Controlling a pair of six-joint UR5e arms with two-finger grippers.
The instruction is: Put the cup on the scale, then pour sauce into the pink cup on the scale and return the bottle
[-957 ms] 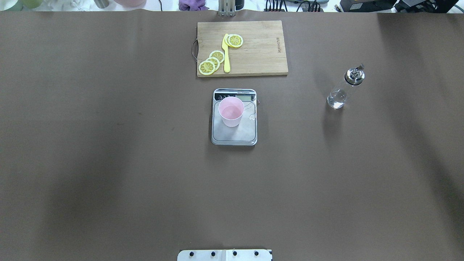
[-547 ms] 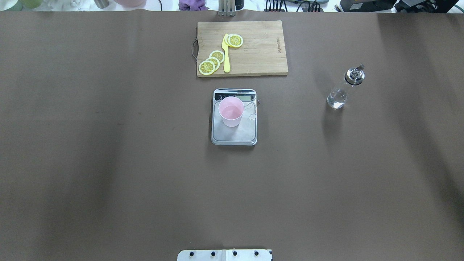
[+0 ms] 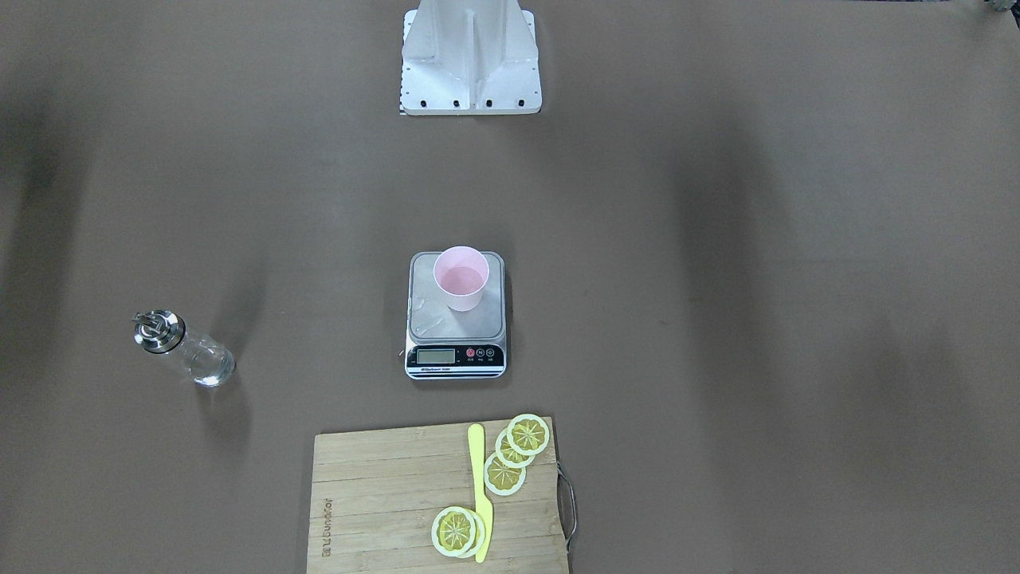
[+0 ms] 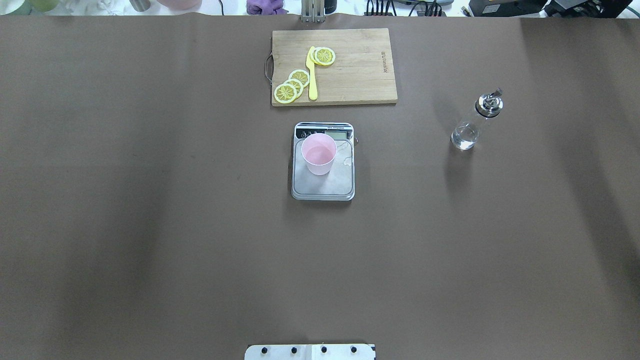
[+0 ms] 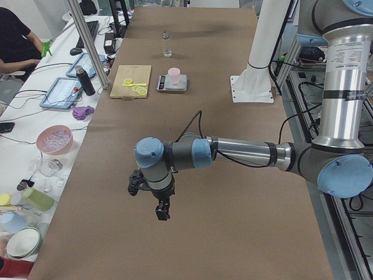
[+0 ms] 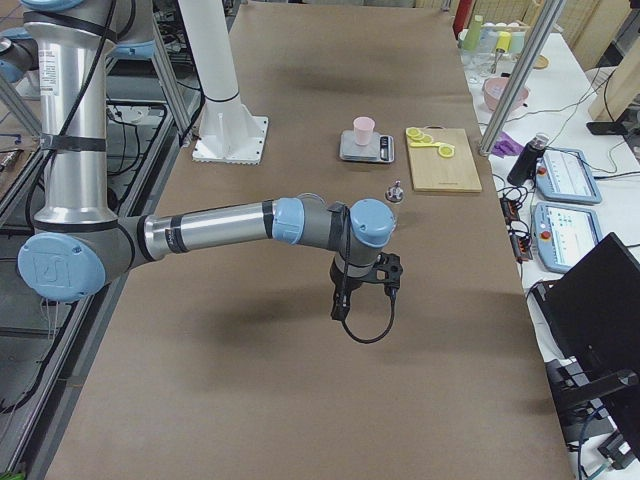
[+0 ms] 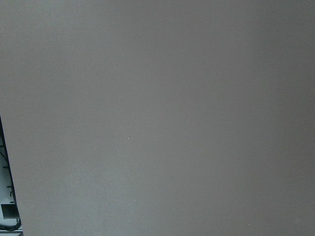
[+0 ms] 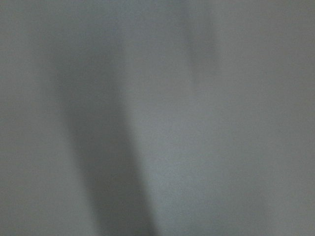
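Bottle (image 4: 474, 122) upright, long axis vertical

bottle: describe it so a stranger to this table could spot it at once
On the brown table, find the silver steel kitchen scale at the centre, near the wooden cutting board. Far to its right in the overhead view stands the small clear glass bottle, alone. Only it has a shiny metal pourer cap.
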